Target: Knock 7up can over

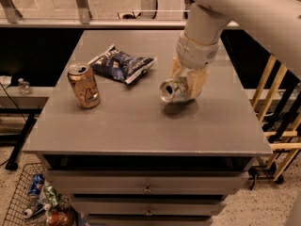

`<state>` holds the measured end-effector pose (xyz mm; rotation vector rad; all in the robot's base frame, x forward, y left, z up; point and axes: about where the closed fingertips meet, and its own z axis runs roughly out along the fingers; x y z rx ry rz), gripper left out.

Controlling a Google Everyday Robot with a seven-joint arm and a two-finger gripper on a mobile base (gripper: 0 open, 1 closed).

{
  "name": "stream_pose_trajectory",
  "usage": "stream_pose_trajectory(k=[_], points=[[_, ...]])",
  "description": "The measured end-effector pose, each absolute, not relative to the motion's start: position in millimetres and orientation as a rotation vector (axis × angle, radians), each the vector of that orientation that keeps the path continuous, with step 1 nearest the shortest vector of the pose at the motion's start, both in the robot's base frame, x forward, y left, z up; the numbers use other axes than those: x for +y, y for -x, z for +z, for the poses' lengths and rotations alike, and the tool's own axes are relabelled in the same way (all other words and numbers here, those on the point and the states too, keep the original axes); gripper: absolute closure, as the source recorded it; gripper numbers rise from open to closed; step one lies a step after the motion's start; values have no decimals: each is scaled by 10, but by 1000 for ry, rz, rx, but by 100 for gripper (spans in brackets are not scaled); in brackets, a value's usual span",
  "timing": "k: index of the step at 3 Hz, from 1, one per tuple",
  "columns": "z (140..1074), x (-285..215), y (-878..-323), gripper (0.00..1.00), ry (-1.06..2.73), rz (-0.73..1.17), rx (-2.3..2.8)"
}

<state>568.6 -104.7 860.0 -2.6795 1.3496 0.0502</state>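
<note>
Well, the big grey table (141, 126) with its drawers fills most of what I can see from the front, and everything else is best placed against it. Reaching down over the table's right half comes the robot's thick white arm (244, 8). At its end the gripper (184, 84) hangs low over the top, about midway between the table's back and front edges. Its tan jaws are closed on the 7up can (170, 90), one finger on each side of the body. Toward the table's back, somewhat left of centre, lies a blue snack bag (121, 65). Near the table's left edge stands a tan-orange can (83, 85), upright and apart from everything else. The 7up can is on its side in the grip, silver top pointing toward the table's left, its shadow right beneath it; whether it touches the tabletop I cannot tell. As I judge it, the tipping is as good as done, since the can is horizontal. What is left is to let go so it lies on the table by itself.
</note>
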Motion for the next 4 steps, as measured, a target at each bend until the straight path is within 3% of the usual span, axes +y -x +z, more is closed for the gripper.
stream_pose_trajectory(k=[1,4], points=[[8428,-1129,-5536,98,2823,30,1363],[8427,-1089,-5606,29,2798,-1,1352]])
